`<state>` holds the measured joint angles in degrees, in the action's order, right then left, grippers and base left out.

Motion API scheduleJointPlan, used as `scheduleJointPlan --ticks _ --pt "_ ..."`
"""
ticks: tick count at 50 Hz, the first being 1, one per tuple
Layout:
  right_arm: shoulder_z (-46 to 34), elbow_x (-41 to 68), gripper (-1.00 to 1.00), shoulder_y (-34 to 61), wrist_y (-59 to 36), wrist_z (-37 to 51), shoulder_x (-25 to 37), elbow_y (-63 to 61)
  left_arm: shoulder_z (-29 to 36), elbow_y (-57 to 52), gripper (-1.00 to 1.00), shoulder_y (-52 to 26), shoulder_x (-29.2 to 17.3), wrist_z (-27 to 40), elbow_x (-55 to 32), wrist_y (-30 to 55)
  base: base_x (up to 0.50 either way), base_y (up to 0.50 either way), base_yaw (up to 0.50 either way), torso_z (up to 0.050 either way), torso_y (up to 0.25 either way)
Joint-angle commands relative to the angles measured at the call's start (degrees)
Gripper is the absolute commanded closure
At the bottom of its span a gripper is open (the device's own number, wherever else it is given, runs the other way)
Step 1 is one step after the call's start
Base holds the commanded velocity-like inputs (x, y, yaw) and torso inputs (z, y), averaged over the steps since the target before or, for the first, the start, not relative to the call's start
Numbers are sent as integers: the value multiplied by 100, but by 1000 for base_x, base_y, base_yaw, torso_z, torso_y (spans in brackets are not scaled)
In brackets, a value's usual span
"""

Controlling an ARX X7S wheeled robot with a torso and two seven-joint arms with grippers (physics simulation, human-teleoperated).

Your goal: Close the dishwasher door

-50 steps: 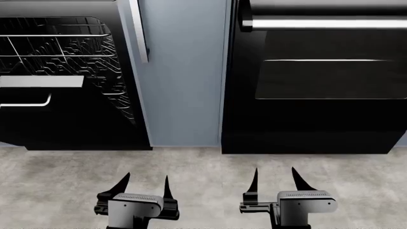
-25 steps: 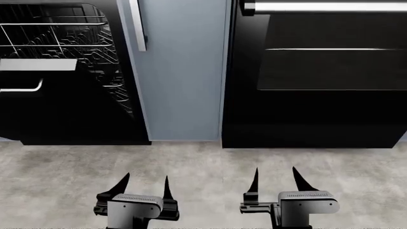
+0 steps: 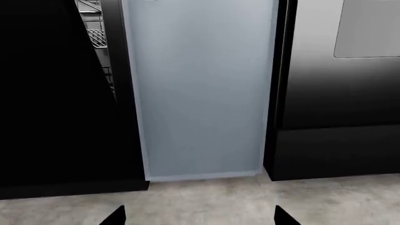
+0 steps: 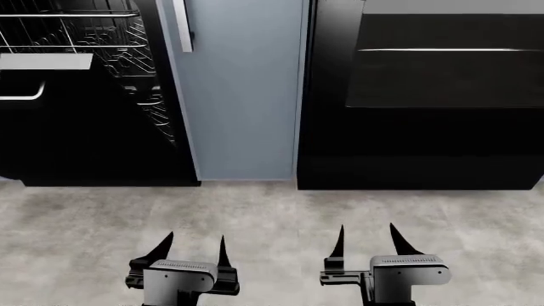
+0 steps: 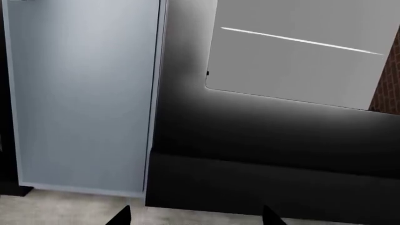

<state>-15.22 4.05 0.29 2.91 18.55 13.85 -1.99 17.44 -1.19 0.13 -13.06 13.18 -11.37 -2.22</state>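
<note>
Floor [image 4: 272, 217] of mottled grey filled the lower half of your head view, and the cabinet fronts rose from its far edge. The oven door [image 4: 425, 102], black with a dark glass window, took up the right side. The dishwasher door [image 4: 76, 134], the task's glossy black panel, stood at the far left of that view; you could see its silver top edge and a short length of its silver bar handle [image 4: 24, 95] near the picture's left border. It was open: wire racks [image 4: 102, 32] showed above and beside it, inside the dark cavity. Between the two black fronts stood the narrow grey-blue cabinet door [image 4: 242, 95], its vertical silver handle [image 4: 181, 25] close to the dishwasher side.

You had the left gripper [image 4: 193, 245] hanging over bare floor, well short of the cabinets, its fingers spread and pinching nothing. The right gripper [image 4: 370, 239] hung beside it, apart from it, fingers likewise spread and empty. Neither touched the dishwasher door.

Your left wrist view faced the grey-blue door square on, with a black slab at one side and a sliver of rack past it. Your right wrist view took in the same grey-blue door and the oven's window.
</note>
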Motion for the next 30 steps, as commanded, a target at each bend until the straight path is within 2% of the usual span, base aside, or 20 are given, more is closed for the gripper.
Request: scheduleJointPlan --ticks 1,30 --pt "-34 18 -100 -3 9 27 19 5 31 5 -100 8 -30 31 -17 -21 0 0 0 -50 0" --pt "-99 65 -100 12 51 84 73 47 130 -7 -100 -7 -91 96 -37 -35 0 0 0 -50 0"
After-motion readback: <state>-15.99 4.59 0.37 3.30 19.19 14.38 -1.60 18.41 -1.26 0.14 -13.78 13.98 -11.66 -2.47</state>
